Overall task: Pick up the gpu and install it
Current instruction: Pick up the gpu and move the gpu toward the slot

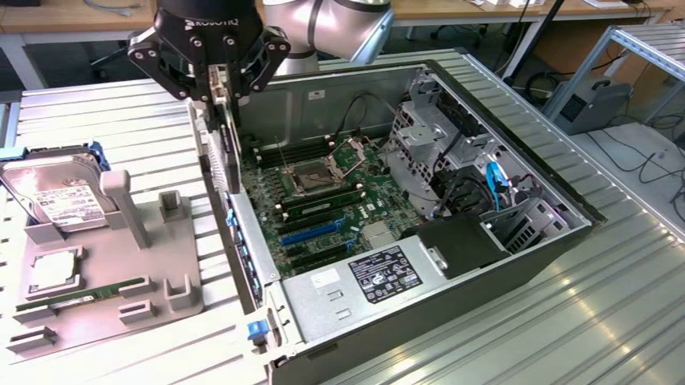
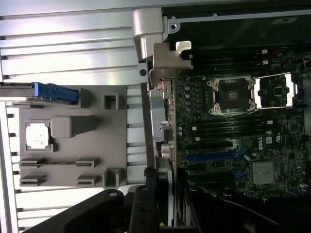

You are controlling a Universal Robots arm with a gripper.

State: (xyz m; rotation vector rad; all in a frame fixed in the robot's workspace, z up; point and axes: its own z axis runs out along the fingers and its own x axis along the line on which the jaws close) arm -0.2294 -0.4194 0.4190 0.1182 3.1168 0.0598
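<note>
Gripper [image 1: 221,100] is seen above the left rim of the open computer case [image 1: 535,249], as the exterior view gives it. The jaws are drawn in narrow and clamped on the top edge of the graphics card [image 1: 229,156].

The card is held upright and edge-on, so it appears as a thin dark strip hanging straight down from the fingers. It is located over the case wall, between the grey tray [image 1: 160,277] and the motherboard [image 1: 342,200]. Whether its lower end touches the case cannot be told. The card is not seated: the blue slots [image 1: 310,233] on the board are seen apart from it, toward the exterior view's right.

The processor socket [image 1: 316,172] is noted with its frame lifted. The power supply [image 1: 374,277] is mounted at the near corner of the case.

On the tray, a hard drive [image 1: 54,200] is stood at the far end, a processor chip [image 1: 54,273] is laid flat, and a memory stick [image 1: 86,293] is set in its holders. Case and tray are rested on a ribbed metal table [image 1: 599,321].
</note>
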